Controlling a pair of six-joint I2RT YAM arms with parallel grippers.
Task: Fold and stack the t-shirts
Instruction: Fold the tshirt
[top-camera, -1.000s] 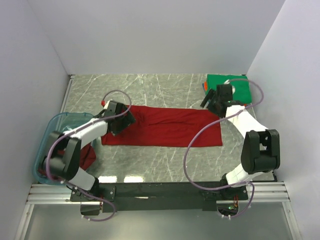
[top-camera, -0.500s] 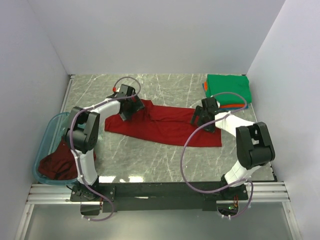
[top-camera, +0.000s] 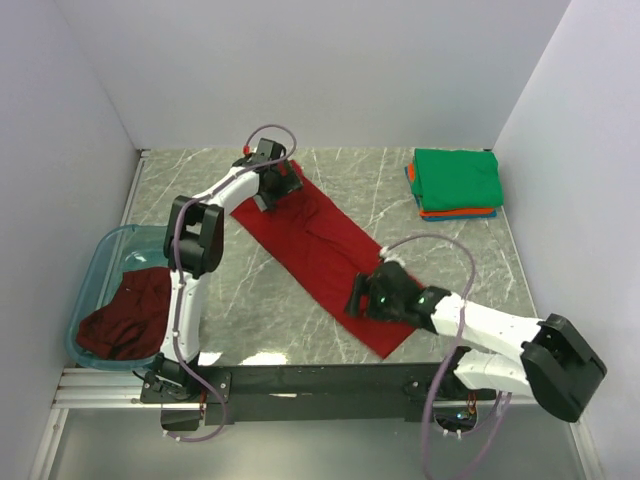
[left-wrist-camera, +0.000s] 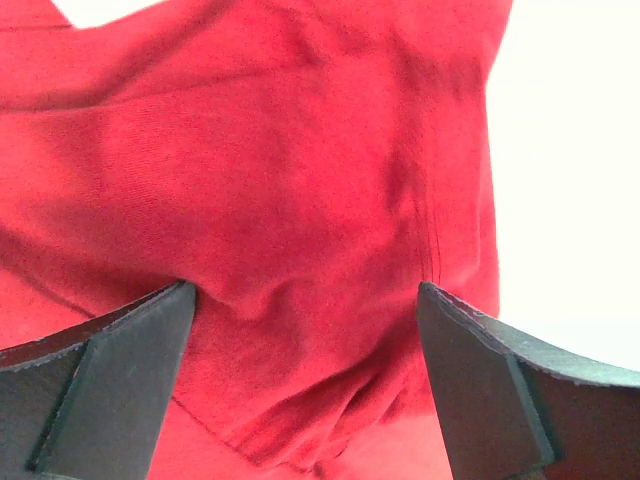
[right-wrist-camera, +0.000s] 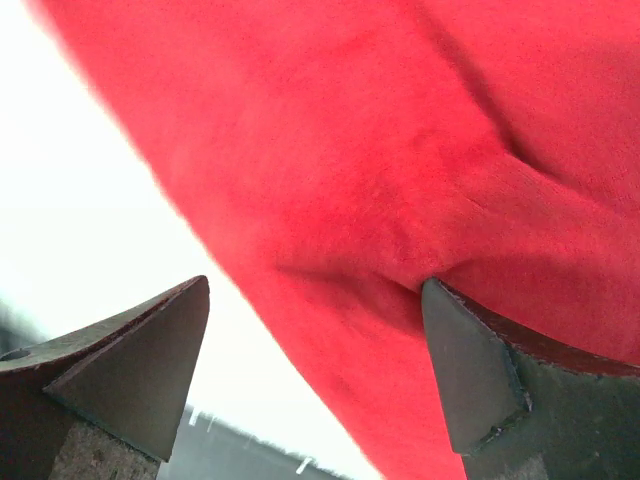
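Left fingers (left-wrist-camera: 95, 385) stand spread as wide as they go at the far-left end of the red t-shirt (top-camera: 320, 250), tips resting on the cloth with a low ridge of it between them, nothing pinched. Right fingers (right-wrist-camera: 130, 360) are likewise wide apart at the shirt's near-right end, pressing on the fabric without clamping it. A second ago the shirt lay as a long band straight across the worktop (top-camera: 370, 180); now it runs on a slant from far left to near right. That looks like a turn to set up the next fold, which is not yet made. The folded stack (top-camera: 455, 180) sits well apart in the far-right corner, and the maroon t-shirt (top-camera: 125, 315) waits in the tub (top-camera: 100, 250)
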